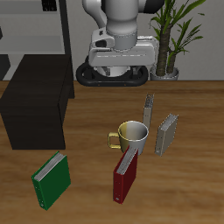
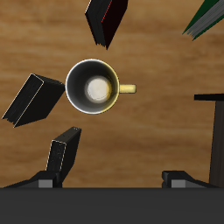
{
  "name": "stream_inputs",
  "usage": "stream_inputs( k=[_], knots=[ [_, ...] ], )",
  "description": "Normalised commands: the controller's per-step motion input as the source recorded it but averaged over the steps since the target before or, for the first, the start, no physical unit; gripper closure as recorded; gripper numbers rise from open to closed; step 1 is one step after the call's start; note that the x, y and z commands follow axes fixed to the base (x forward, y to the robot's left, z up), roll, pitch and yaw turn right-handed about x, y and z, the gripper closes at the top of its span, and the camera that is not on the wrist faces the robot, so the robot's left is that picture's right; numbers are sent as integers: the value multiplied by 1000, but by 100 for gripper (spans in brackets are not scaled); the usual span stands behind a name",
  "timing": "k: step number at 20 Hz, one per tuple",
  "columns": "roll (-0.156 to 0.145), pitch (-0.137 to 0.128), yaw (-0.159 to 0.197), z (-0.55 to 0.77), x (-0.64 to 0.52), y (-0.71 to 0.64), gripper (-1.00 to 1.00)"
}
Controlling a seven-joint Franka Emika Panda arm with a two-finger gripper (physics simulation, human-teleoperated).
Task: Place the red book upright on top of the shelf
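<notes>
The red book [image 1: 126,175] stands upright near the table's front edge, just in front of the mug [image 1: 131,135]. It also shows in the wrist view [image 2: 107,19]. The shelf [image 1: 35,109] is a low black cabinet with a bare flat top, and its edge shows in the wrist view [image 2: 214,131]. My gripper [image 2: 112,179] is open and empty, with its fingertips [image 2: 45,181] far apart. It hangs high above the table, behind the mug and well back from the red book. In the exterior view my hand [image 1: 116,52] shows up by the robot's base.
A green book [image 1: 52,180] stands near the front edge, in front of the shelf. Two grey books [image 1: 149,109] [image 1: 167,133] stand beside the mug. A tall grey-framed rack [image 1: 35,26] and a potted plant [image 1: 175,35] stand at the back.
</notes>
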Motion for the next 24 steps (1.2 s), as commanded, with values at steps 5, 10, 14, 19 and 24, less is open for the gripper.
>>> stream_inputs(
  k=[5, 10, 14, 19, 24],
  knots=[
    [-24, -18, -4, 56, 163, 159, -100],
    [-14, -39, 9, 71, 302, 132, -100],
    [-11, -24, 2, 46, 362, 101, -100],
    [9, -17, -14, -2, 325, 113, -100],
    [18, -48, 17, 9, 358, 119, -100]
  ],
)
